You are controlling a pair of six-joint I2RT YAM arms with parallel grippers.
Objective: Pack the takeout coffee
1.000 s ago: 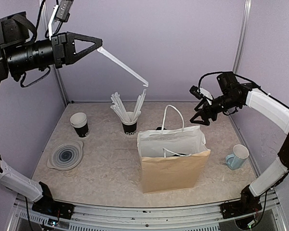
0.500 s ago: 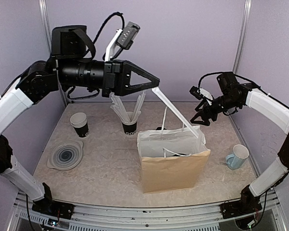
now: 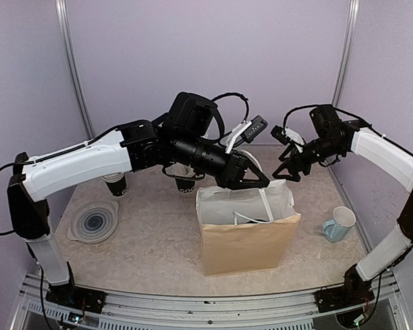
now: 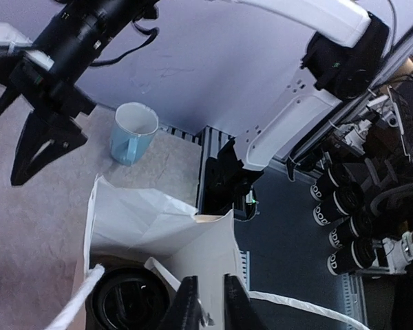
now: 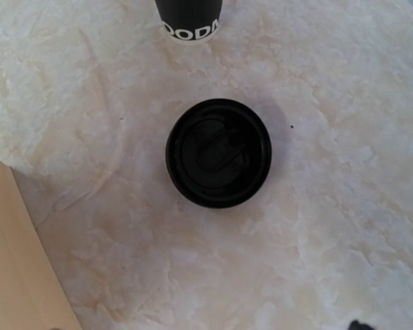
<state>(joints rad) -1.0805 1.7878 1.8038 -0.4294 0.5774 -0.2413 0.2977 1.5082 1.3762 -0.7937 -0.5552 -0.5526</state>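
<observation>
Left wrist view: I'm looking down past my left gripper (image 4: 208, 282) into the open paper bag (image 4: 144, 220). The takeout coffee (image 4: 127, 302) stands at the bottom of the bag. It lies below the fingertips and a little to one side, clear of them. Only its round black lid shows, facing straight up at the bag's mouth, so its long axis runs upright. I can read no writing on it from here.

The left fingers are slightly apart and opening. From the top external view they are letting go of a white straw (image 3: 265, 203), which slants down from the tips into the bag, close to its far right corner. The wrist view shows the straw running from beside the lid to the fingertips.

My right gripper (image 3: 287, 168) hangs above the table (image 3: 158, 234), behind the bag's far right corner. Its jaws are spread wide and hold nothing, well apart from the coffee.

Beneath it, the right wrist view shows a black lid (image 5: 218, 152) from straight above, on the table just beyond the bag's far wall. I cannot tell whether a cup stands under it. Near it is a black cup (image 5: 188, 20) with a white band at its base. The band reads "ODA", with a cut-off letter before it.

A pale blue mug (image 3: 339, 224) sits near the table's right edge.
</observation>
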